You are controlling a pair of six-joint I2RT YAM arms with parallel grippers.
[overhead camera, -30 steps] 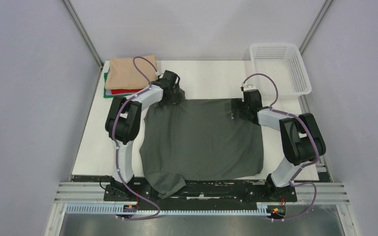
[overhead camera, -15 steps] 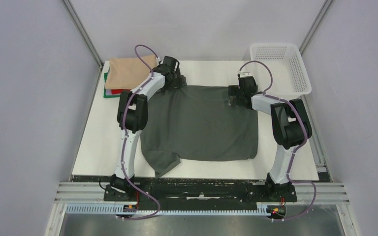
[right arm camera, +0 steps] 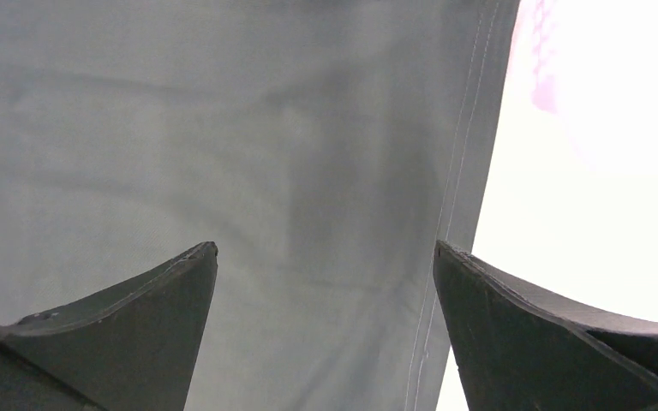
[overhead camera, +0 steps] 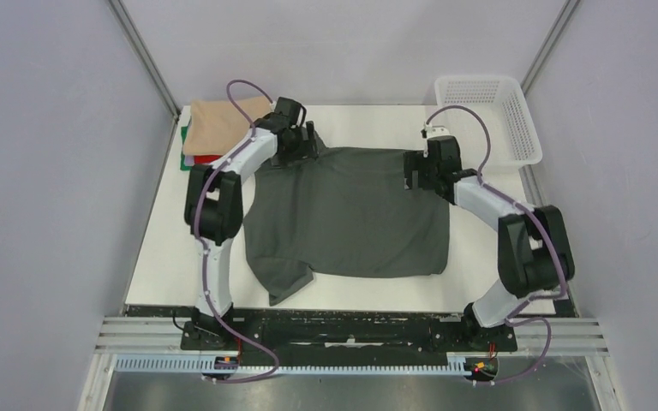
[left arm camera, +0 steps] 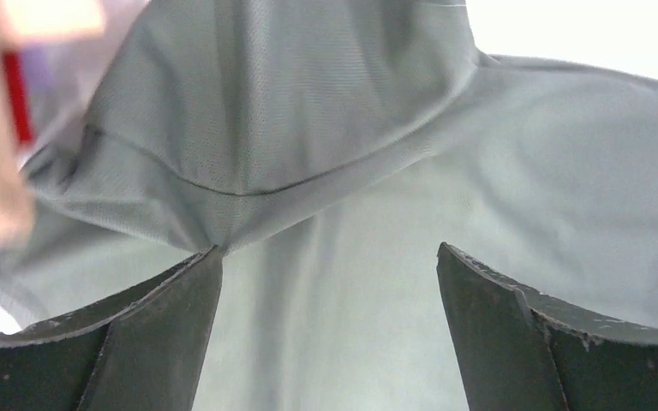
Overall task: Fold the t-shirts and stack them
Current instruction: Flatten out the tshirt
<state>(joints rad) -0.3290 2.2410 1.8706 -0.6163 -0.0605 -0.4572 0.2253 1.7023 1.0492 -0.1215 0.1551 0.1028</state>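
Charcoal t-shirt (overhead camera: pixel 351 218) lies spread on the table (overhead camera: pixel 163 257), far corners hidden under the wrists. Left arm (overhead camera: pixel 248 158) partly covers the folded stack (overhead camera: pixel 221 124). Both arms reach far; left gripper (left arm camera: pixel 326 257) and right gripper (right arm camera: pixel 326 248) gape wide over cloth.

A white table (overhead camera: pixel 368 118) filled the middle of the frame, boxed in by plain pale lilac-grey walls (overhead camera: pixel 51 188), with metal corner posts (overhead camera: pixel 143 58) at upper left and upper right. Aluminium rails (overhead camera: pixel 137 332) ran along the bottom. The light was soft and even.
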